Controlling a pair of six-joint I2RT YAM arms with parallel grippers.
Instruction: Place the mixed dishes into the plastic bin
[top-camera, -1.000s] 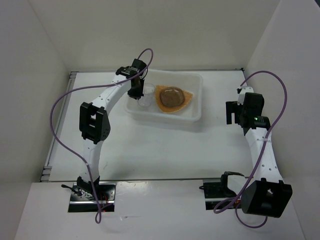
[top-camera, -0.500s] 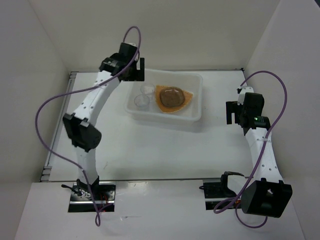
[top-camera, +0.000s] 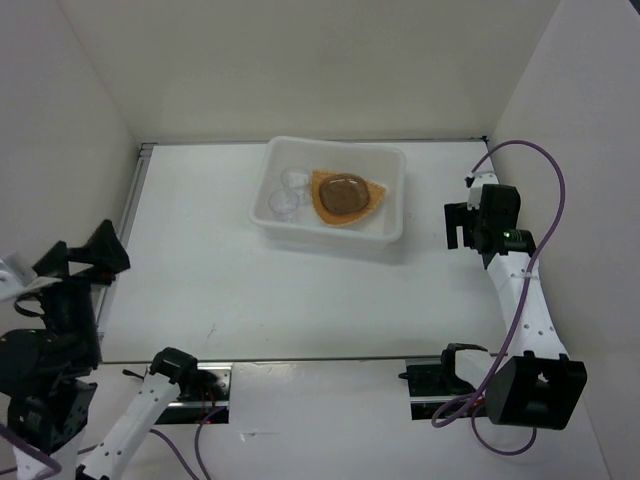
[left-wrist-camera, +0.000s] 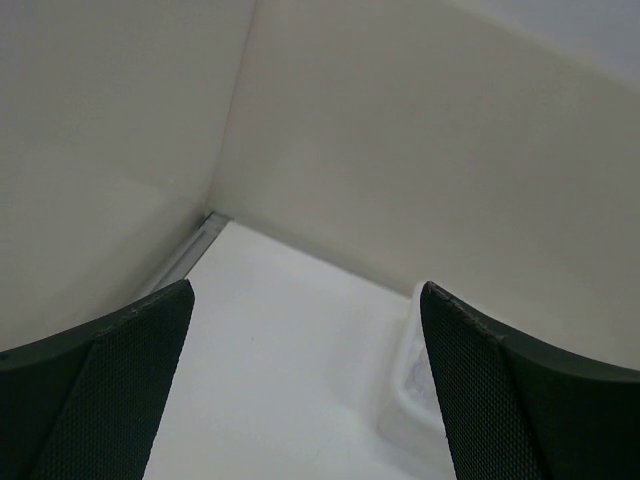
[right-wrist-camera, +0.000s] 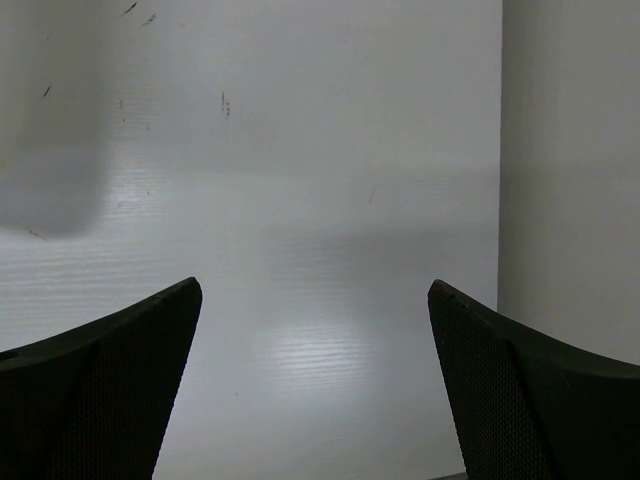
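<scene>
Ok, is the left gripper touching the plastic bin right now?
Apart. The top external view shows the left gripper at the near-left corner, a wide stretch of table between it and the plastic bin.

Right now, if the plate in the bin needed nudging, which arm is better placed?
Right: the right end effector, open, stands beside the plastic bin; the left end effector is far off, near-left.

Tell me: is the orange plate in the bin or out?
In. From above, the orange plate lies within the plastic bin, beside two clear cups, a darker dish on it.
</scene>
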